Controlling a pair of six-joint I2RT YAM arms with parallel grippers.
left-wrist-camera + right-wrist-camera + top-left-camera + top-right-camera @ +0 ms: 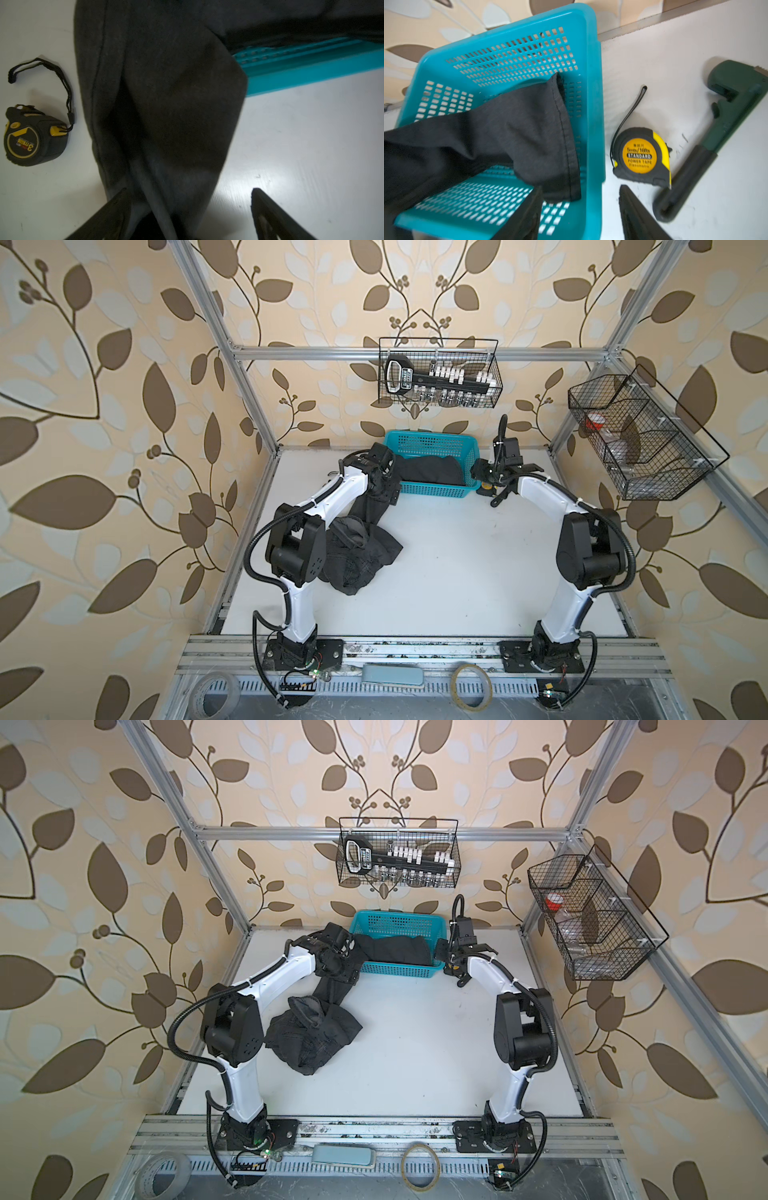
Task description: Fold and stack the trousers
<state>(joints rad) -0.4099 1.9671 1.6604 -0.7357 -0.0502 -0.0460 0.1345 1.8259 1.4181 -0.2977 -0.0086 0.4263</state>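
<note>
Both my jaws are standing open: the left gripper (189, 189) above the trousers (361, 556), which are trailing from the basket (428, 445) at the bench's (457, 572) back edge to a heap near its left edge, and the right gripper (581, 187) astride the basket's wall. The heap's weight could be dragging the cuff out, and folds are hiding the waistband.

The basket (434, 489) stands rearmost on the table (457, 580). One leg of the trousers (361, 556) lies in it; the rest hangs over its left end onto the table. A tape measure (640, 155) and a wrench (716, 133) lie right of it.
</note>
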